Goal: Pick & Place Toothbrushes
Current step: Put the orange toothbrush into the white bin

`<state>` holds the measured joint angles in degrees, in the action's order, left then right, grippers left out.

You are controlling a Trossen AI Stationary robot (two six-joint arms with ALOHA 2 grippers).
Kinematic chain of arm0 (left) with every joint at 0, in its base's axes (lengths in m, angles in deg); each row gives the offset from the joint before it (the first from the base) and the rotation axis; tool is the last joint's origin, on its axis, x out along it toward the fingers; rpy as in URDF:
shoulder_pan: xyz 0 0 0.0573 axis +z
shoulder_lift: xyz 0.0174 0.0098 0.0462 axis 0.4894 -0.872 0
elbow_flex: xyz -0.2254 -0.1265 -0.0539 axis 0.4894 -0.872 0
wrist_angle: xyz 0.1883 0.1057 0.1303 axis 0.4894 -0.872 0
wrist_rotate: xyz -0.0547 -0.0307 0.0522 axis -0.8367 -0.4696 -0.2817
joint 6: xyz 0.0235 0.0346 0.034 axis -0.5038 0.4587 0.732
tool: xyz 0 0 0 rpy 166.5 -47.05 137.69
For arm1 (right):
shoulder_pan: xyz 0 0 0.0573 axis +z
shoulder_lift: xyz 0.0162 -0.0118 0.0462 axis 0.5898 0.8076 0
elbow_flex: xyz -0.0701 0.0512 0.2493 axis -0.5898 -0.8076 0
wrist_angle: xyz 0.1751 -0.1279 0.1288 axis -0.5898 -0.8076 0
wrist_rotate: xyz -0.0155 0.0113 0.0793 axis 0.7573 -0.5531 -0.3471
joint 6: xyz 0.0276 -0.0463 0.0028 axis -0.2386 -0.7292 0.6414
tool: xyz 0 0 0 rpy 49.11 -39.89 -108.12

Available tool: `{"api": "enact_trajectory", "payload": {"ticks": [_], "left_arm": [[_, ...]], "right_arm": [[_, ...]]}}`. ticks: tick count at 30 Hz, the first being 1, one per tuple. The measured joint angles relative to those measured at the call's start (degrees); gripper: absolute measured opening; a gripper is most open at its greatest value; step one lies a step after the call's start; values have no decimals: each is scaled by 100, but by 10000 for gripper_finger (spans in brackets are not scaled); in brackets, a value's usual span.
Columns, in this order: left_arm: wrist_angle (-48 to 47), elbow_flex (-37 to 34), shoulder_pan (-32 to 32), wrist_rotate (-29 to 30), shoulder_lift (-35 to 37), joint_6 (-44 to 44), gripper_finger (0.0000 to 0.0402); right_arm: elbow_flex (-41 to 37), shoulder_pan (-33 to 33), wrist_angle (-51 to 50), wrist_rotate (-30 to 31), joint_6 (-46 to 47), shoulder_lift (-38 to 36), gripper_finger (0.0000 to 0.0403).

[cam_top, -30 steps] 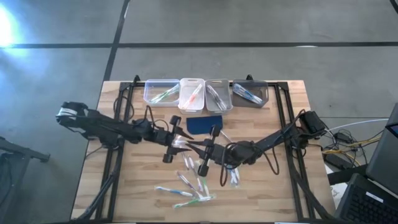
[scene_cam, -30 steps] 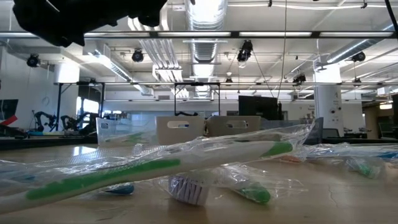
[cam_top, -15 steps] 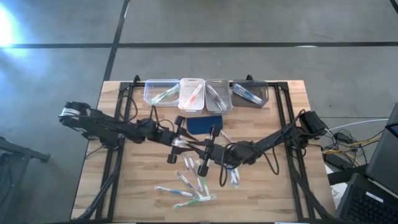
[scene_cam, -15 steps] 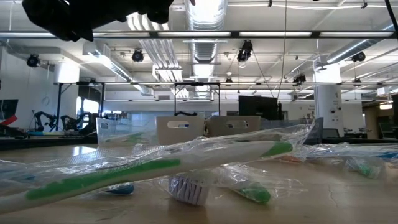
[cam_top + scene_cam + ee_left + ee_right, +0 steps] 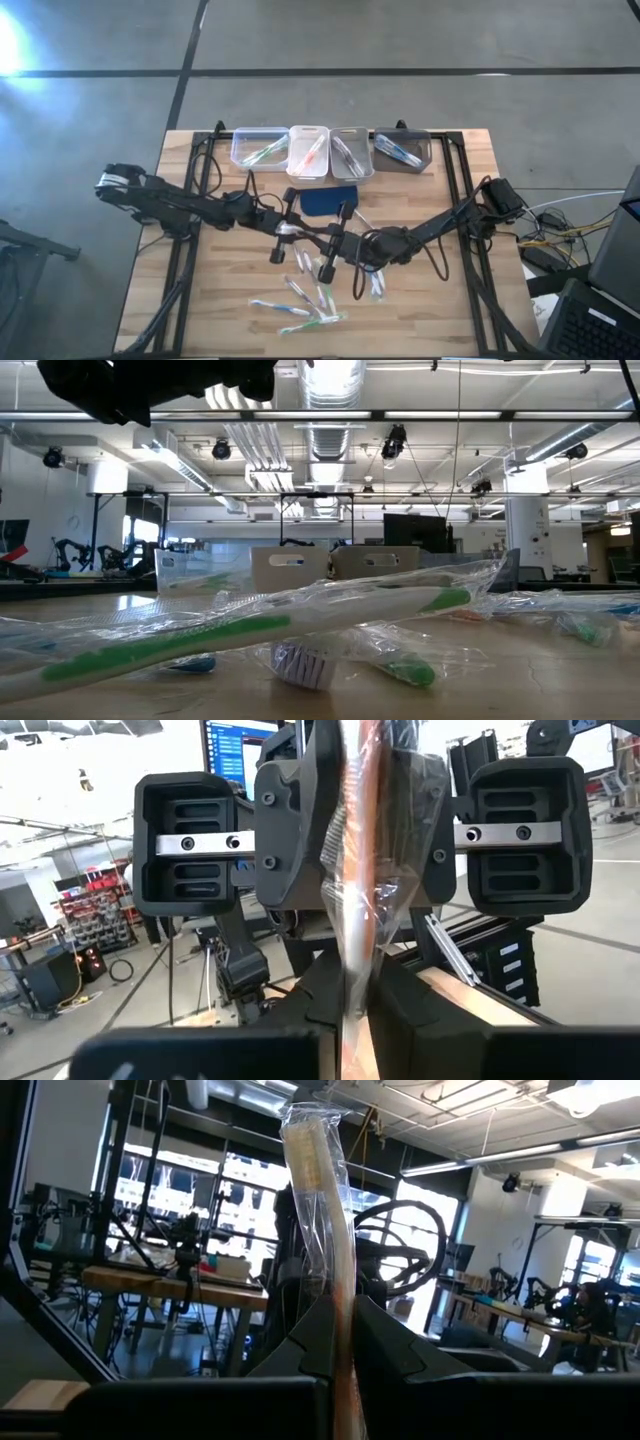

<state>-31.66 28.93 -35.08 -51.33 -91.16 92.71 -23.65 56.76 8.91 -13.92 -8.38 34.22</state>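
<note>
An orange toothbrush (image 5: 352, 890) in a clear wrapper is held above the table's middle between both grippers. My left gripper (image 5: 300, 233) comes from the table's left and is shut on it. My right gripper (image 5: 322, 241) comes from the right, faces the left one and is shut on the same toothbrush (image 5: 318, 1220). Several more wrapped toothbrushes (image 5: 303, 293) lie flat on the wood nearer the front edge. A green one (image 5: 250, 625) lies on top of others in the low view. My left gripper pinches the wrapped orange toothbrush (image 5: 354, 1005) between its two fingers, coming about level from the table's left. The toothbrush runs on ahead of the fingers to my right gripper and hangs clear of the table. My right gripper pinches the toothbrush's wrapped shaft (image 5: 344, 1342) between its two fingers, about level from the table's right. The bristle end (image 5: 303, 1142) sticks out ahead of the fingers toward my left arm. The toothbrush is lifted clear.
Along the far edge stand a clear bin (image 5: 259, 147), a white bin (image 5: 309, 152), a grey bin (image 5: 352, 152) and a dark bin (image 5: 402, 150), each with toothbrushes in it. A dark blue pad (image 5: 328, 199) lies just behind the grippers.
My left gripper has shut on the toothbrush that my right gripper holds out. My right gripper and the toothbrush have kept still.
</note>
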Motion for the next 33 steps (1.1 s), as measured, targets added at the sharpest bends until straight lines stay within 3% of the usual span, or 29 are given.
{"api": "enact_trajectory", "payload": {"ticks": [4, 11, 18, 21, 24, 27, 33], "left_arm": [[-13, 0, 0, 2, 0, -32, 35], [-112, 0, 4, 18, 9, -115, 27], [-684, 2, 4, 120, 186, -365, 33], [-1156, 2, 4, 395, 407, -365, 32], [-1727, 12, 4, 854, 681, -441, 29], [-2417, 63, 5, 1526, 957, -536, 29], [-4480, 703, 136, 3027, 1262, -684, 29]], "right_arm": [[0, -2, -8, 2, -3, 0, 26], [-4, 5, -113, 161, 217, -47, 88], [-9, 224, -1404, 758, 317, -644, 153], [-9, 400, -2653, 1397, 729, -1130, 179], [-7, 533, -4423, 2135, 1798, -1677, 199], [-7, 569, -6761, 2653, 3697, -2223, 209], [-13, 560, -11264, 2712, 8007, -2985, 207]]}}
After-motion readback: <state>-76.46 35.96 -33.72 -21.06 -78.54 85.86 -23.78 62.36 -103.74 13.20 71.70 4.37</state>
